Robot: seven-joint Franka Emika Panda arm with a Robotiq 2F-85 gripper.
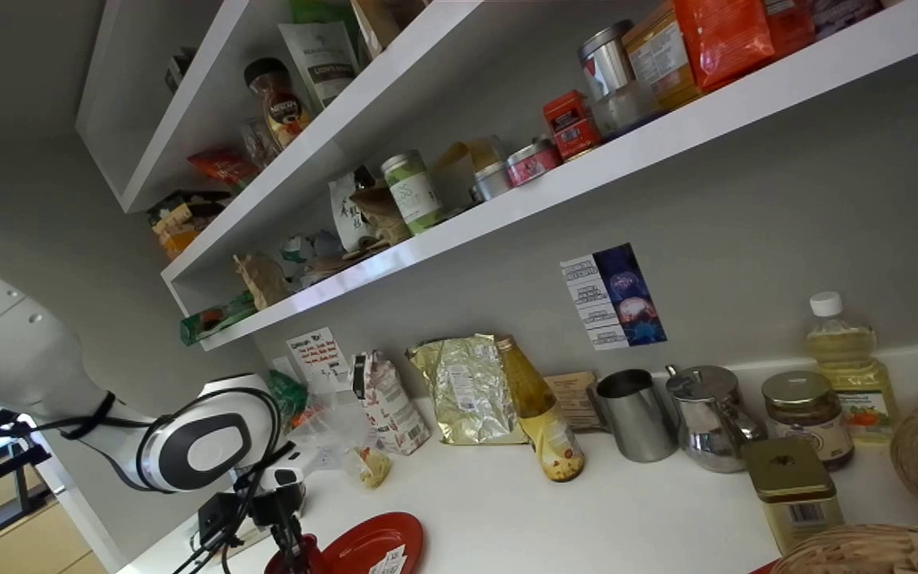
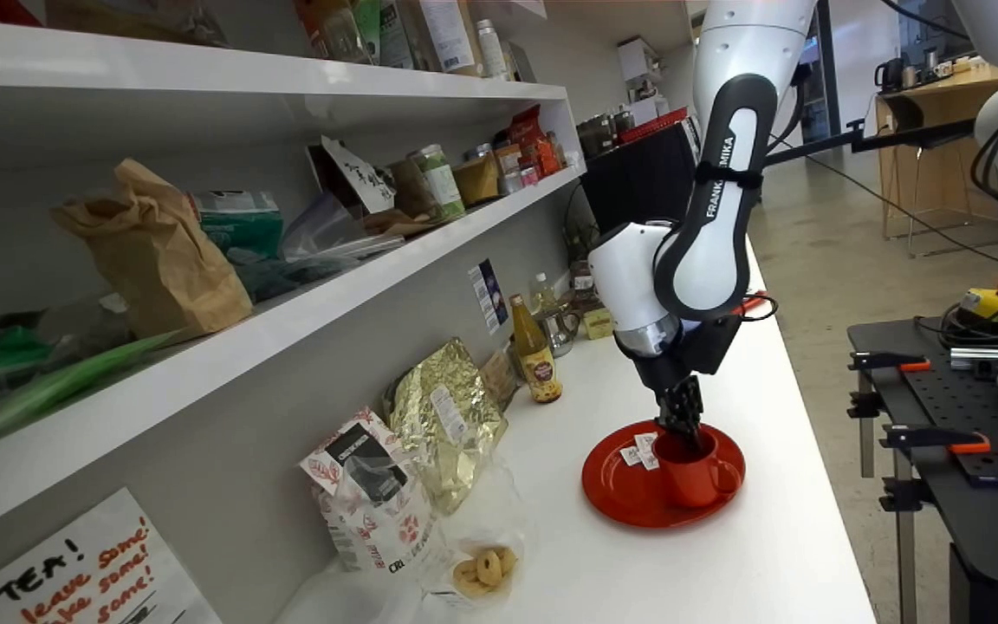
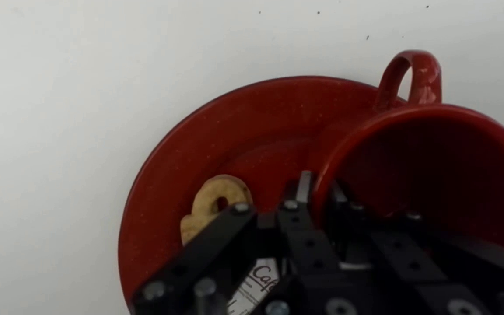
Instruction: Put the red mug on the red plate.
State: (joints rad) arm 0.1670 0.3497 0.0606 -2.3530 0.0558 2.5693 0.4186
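Note:
The red mug is upright over the red plate, its handle toward the table's front edge. In the wrist view the mug overlaps the right side of the plate. I cannot tell if the mug's base touches the plate. My gripper is shut on the mug's rim, one finger inside and one outside. In an exterior view the gripper points down into the mug. A ring biscuit and a white packet lie on the plate. The mug is cut off in an exterior view.
A yellow bottle, a gold foil bag, a paper bag and a clear bag of ring biscuits stand along the wall. Steel jugs are farther along. A white shelf overhangs the table.

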